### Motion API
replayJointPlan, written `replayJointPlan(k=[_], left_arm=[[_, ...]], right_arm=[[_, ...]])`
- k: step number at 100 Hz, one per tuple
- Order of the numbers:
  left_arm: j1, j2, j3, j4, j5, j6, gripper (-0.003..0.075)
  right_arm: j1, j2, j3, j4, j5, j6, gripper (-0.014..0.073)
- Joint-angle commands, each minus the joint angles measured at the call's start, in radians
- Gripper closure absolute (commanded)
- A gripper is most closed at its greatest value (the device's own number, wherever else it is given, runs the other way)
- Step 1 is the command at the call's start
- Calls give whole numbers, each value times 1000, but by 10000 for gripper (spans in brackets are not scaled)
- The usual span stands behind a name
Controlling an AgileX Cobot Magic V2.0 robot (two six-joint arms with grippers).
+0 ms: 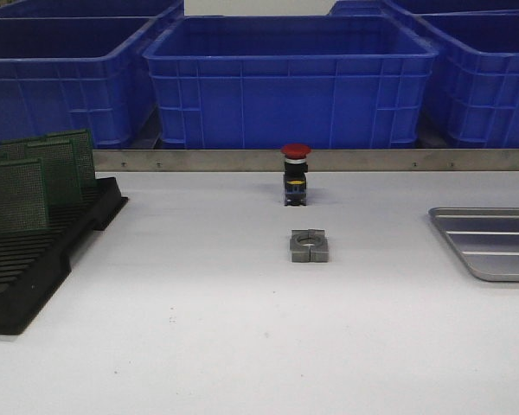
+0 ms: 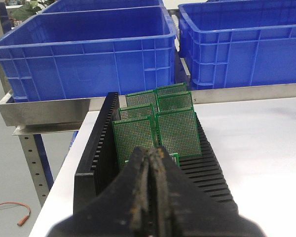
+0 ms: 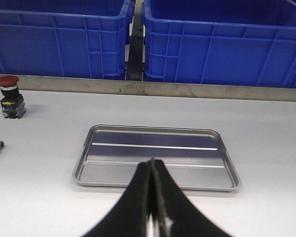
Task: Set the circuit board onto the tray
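Note:
Several green circuit boards (image 1: 36,177) stand upright in a black slotted rack (image 1: 35,259) at the table's left; they also show in the left wrist view (image 2: 155,123). The silver tray (image 1: 493,242) lies at the table's right edge, empty, and fills the middle of the right wrist view (image 3: 155,155). My left gripper (image 2: 152,155) is shut and empty, well above the table and back from the boards in the rack (image 2: 93,148). My right gripper (image 3: 152,165) is shut and empty, well above the table and back from the tray. Neither gripper shows in the front view.
A red-capped push button (image 1: 295,173) stands at mid-table, with a grey metal block (image 1: 309,245) in front of it. Blue plastic bins (image 1: 290,78) line the back behind a metal rail. The button (image 3: 9,96) also shows in the right wrist view.

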Motion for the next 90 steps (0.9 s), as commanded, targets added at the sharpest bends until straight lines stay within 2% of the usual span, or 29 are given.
replayJointPlan(k=[1,72,90], left_arm=[[-4,-32,48,-1,-89,-8,741],[4,-31,26,20,-134,-8,741],[7,-31,-94,25,12,-8,741]], right_arm=[[-4,-25,-13,-1,-83,-1,655],[-4,-25,-13,-1,-84,-1,655],[-4,-25,-13,-1,-84,-1,655]])
